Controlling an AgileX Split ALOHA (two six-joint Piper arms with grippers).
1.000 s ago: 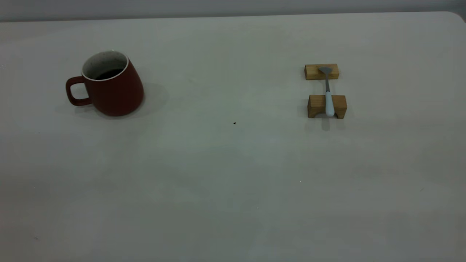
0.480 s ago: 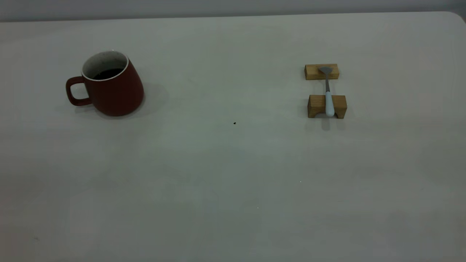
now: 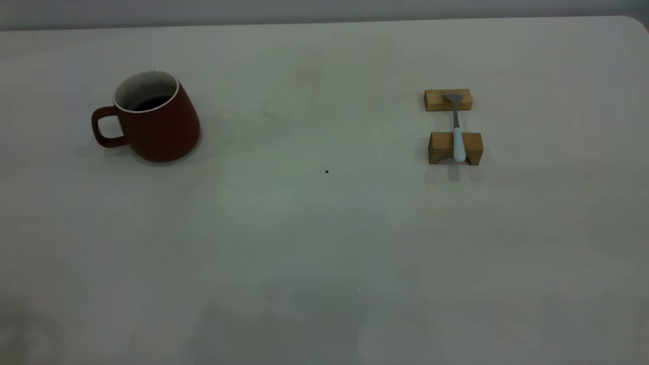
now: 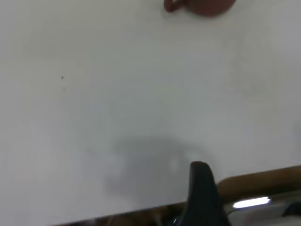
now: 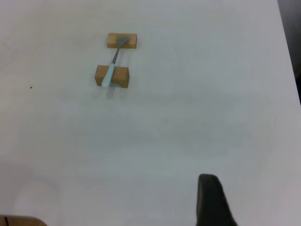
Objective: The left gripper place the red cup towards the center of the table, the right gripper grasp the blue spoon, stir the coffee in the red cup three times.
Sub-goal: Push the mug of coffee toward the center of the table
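The squat dark-red ceramic cup with the loop handle and white speckled inside stands upright on the plain off-white surface, well off toward the left arm's side rather than at the middle. Dark coffee lies flat and low inside it. The handle points away from the spoon.

Far across from the cup, on the right arm's side, two tan wooden blocks sit one behind the other with a gap between them. The small spoon with the pale blue handle bridges them: its grey metal bowl rests on the flat far block, its handle lies on top of the arched near block, and the tip of the handle juts a little past that block. A tiny dark speck marks the surface between cup and spoon, nearer the spoon than the cup.

Neither arm reaches into the exterior view. The left gripper shows only one black finger in its wrist view, hanging over the surface's near edge, well apart from the cup. The right gripper likewise shows a single black finger, well back from the spoon. With only one finger of each showing, I cannot tell how far open either is, and neither has hold of anything.
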